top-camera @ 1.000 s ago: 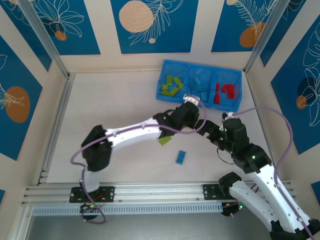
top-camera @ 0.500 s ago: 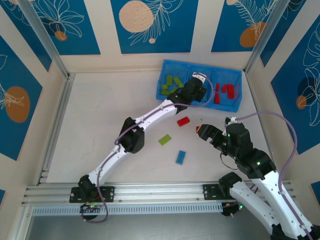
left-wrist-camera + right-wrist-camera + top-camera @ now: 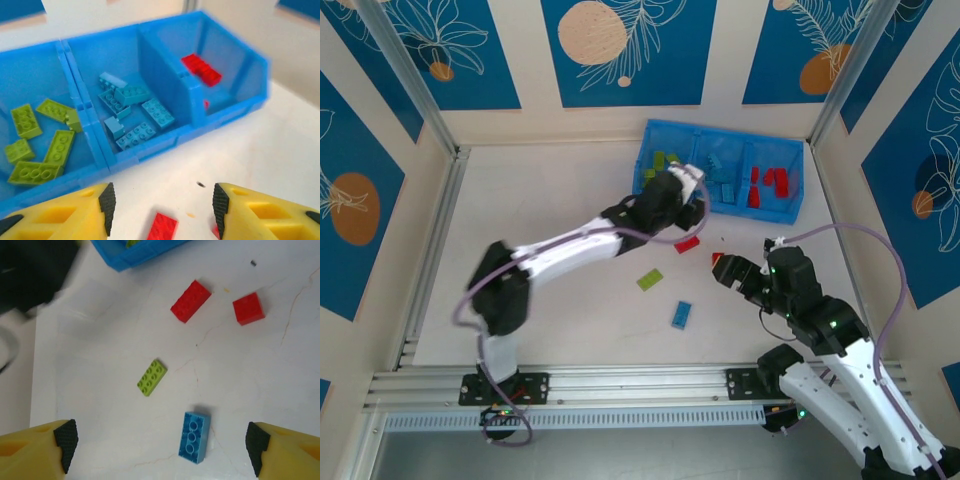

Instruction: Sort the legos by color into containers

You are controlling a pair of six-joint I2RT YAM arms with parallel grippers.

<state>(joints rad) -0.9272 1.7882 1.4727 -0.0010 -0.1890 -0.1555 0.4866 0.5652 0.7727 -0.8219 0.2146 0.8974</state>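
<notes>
Four legos lie loose on the table, on the near side of the tray: a red brick, a red square, a green one and a blue one nearest. They look light, stiff and slick, so pinch across the long flat sides. The left gripper gapes empty over the red brick. The right gripper is spread wide and holds nothing.

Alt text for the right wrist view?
Loose on the table, ahead of the open right gripper, lie a long red brick, a square red brick, a lime brick and a blue brick. The tray shows its corner at top.
</notes>
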